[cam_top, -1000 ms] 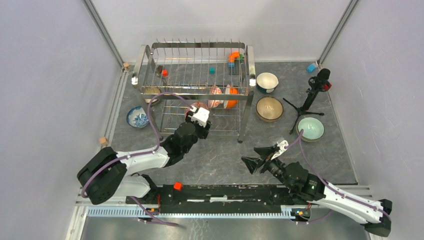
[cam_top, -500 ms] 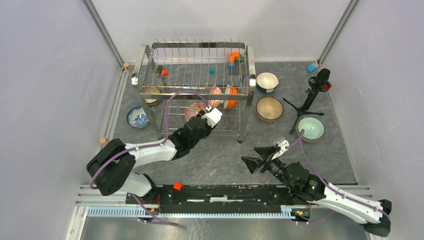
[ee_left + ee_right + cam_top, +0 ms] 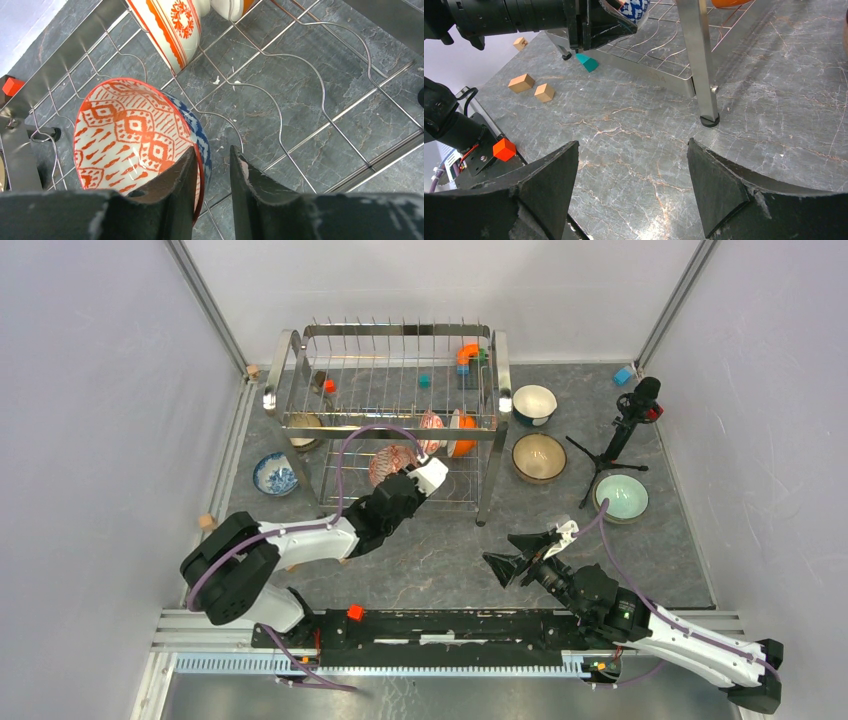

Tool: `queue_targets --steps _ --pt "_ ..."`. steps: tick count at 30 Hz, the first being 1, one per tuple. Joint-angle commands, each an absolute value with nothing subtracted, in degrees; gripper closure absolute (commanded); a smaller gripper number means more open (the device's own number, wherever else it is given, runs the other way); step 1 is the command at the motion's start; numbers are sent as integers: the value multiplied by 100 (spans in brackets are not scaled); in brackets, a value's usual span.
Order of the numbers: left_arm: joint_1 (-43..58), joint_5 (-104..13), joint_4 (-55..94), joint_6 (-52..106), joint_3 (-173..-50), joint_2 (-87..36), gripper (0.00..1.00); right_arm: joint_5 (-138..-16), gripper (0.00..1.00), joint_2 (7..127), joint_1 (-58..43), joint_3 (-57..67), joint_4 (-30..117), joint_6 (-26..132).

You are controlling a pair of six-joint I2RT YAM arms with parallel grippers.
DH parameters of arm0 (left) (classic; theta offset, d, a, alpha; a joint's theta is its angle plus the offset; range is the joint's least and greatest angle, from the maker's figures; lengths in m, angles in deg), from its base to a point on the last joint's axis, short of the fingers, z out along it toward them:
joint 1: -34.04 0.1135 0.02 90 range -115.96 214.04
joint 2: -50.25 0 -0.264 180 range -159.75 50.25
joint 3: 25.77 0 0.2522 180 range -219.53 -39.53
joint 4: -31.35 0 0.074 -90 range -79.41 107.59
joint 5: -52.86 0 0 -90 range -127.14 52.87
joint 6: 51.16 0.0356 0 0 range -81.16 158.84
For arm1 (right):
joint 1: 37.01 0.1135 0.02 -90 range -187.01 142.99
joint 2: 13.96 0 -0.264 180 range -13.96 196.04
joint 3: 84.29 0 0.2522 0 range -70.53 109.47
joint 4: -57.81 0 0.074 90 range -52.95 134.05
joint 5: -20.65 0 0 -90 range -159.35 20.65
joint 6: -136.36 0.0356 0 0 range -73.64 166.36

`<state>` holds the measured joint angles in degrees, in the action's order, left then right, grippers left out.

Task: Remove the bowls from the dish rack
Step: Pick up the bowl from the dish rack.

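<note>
- Rack point(image 3: 392, 410): two chrome wire tiers, at the far middle of the bench point(image 3: 450, 560).
- Lower tier, near side: red bowl point(image 3: 135, 135) on edge and tilted, mouth facing up and toward the far left.
- Lower tier, behind it: striped bowl point(image 3: 172, 25) and orange bowl point(image 3: 462, 436), both standing on edge between the wires.
- Rack's left end: tan bowl point(image 3: 305, 425); which tier, cannot tell.
- Small coloured blocks point(image 3: 467, 353) show through the upper wires toward the far side; on the tier or on the bench beneath, cannot tell.
- Out of the rack, upright on the bench: blue bowl point(image 3: 274, 474) just left of the rack; teal bowl point(image 3: 534, 403) and brown bowl point(image 3: 539, 457) just right of it; green bowl point(image 3: 621, 497) nearer the right edge.
- Red bowl's look: white inside with red diamond pattern, red rim, blue-patterned outside.
- left jaws: narrow, astride the red bowl's near rim. One finger point(image 3: 170, 185) lies inside against the wall, the other finger point(image 3: 250, 180) outside with a sliver of gap to the wall; not clamped.
- right jaws: spread wide, grasping nothing, over the bench near the rack's near-right leg point(image 3: 701, 75).
</note>
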<state>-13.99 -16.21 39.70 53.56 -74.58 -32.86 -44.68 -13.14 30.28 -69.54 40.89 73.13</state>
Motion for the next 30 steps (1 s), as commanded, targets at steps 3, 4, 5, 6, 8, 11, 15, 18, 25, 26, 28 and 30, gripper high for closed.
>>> queue_targets --steps 3,4,5,6,8,11,15,18,25,26,28,30 --pt "-1403 -1528 3737 5416 -7796 -3473 72 -4368 15 -1371 3040 -7450 3905 7355" --pt "-1403 -1517 3737 5418 -7804 -3487 76 -4364 15 -1368 3040 -7448 3912 7355" --pt "-1408 -1503 3737 5409 -7811 -3484 79 -4362 15 -1363 3040 -7448 3904 7353" --pt "-1403 -1491 3737 5405 -7807 -3483 82 -4365 15 -1369 3040 -7445 3903 7355" --pt "-1402 -1464 3744 5385 -7799 -3472 87 -4359 15 -1372 3037 -7446 3907 7357" --pt "-1404 -1332 3875 5329 -7694 -3376 95 -4359 15 -1365 3036 -7448 3901 7360" --pt "-1403 -1165 4087 5281 -7552 -3118 98 -4356 15 -1369 3039 -7449 3918 7353" --pt "-1403 -1067 4289 5260 -7472 -2812 98 -4349 15 -1370 3040 -7442 3922 7352" --pt "-1403 -1013 4566 5226 -7354 -2175 98 -4324 15 -1369 3034 -7438 3920 7363" --pt "-1404 -1035 4571 5173 -7342 -2105 98 -4322 15 -1370 3035 -7443 3907 7366" --pt "-1403 -1091 4572 5061 -7276 -1913 98 -4315 15 -1371 3037 -7453 3912 7367" --pt "-1403 -1165 4503 4917 -7204 -1700 98 -4311 15 -1365 3040 -7438 3905 7371"
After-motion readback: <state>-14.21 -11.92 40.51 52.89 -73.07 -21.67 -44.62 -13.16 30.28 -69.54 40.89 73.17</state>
